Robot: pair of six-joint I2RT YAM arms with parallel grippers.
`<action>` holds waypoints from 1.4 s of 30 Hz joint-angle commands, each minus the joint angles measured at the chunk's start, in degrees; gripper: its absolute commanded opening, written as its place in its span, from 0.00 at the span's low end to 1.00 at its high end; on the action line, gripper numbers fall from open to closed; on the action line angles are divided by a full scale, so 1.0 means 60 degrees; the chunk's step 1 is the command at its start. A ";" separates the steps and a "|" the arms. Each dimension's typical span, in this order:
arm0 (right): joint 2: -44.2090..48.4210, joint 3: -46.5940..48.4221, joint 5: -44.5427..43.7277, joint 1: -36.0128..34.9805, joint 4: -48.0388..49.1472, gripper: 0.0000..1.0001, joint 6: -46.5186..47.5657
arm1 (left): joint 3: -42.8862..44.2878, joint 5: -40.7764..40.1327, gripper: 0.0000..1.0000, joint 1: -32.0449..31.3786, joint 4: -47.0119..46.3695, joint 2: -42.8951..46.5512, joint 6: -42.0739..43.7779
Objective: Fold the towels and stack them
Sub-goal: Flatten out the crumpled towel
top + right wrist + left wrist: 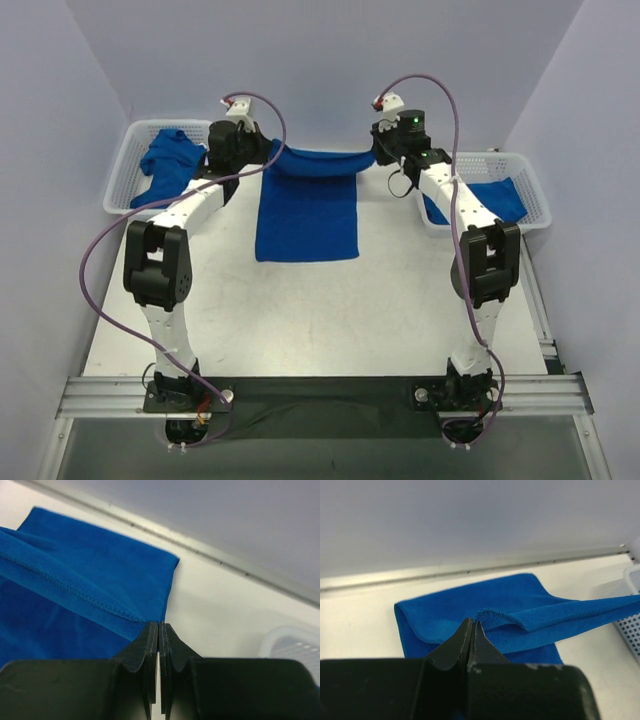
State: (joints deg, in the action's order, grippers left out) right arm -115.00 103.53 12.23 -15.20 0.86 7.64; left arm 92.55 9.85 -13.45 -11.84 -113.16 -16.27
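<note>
The royal-blue cloth towel (308, 215) is hanging slung between the left claw (272, 160) and the right claw (378, 158), both pinching its upper corners. It is barring the far middle of the white table (320, 320), and its lower part is lying spread toward the centre. The left white plastic mesh basket (118, 190) and the right white plastic mesh basket (537, 200) are flanking it at the far corners, and pale grey walls (320, 60) are closing in the back and sides. Bare tabletop is lying open between the white-and-black arms (165, 260), nearer their bases.
</note>
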 commanded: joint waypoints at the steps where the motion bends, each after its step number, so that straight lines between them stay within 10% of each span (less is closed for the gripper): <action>1: 0.0783 -0.0742 0.0481 -0.0132 -0.0041 0.00 -0.0174 | -0.0556 0.0131 0.00 0.0176 -0.0400 0.0359 -0.0187; 36: 0.2788 -0.7468 0.2459 -0.0674 -0.2839 0.00 -0.4745 | -0.8259 0.1641 0.00 0.0339 0.3159 0.4515 -0.2429; 42: 0.3492 -0.6551 0.2269 -0.0660 -0.3292 0.00 -0.4512 | -0.7126 0.1422 0.00 0.0235 0.3977 0.5267 -0.2080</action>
State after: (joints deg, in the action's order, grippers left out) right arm -97.32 59.33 27.14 -18.90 -15.94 -19.92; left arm 43.16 18.83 -12.21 10.41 -83.79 -29.65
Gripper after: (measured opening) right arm 0.030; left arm 0.028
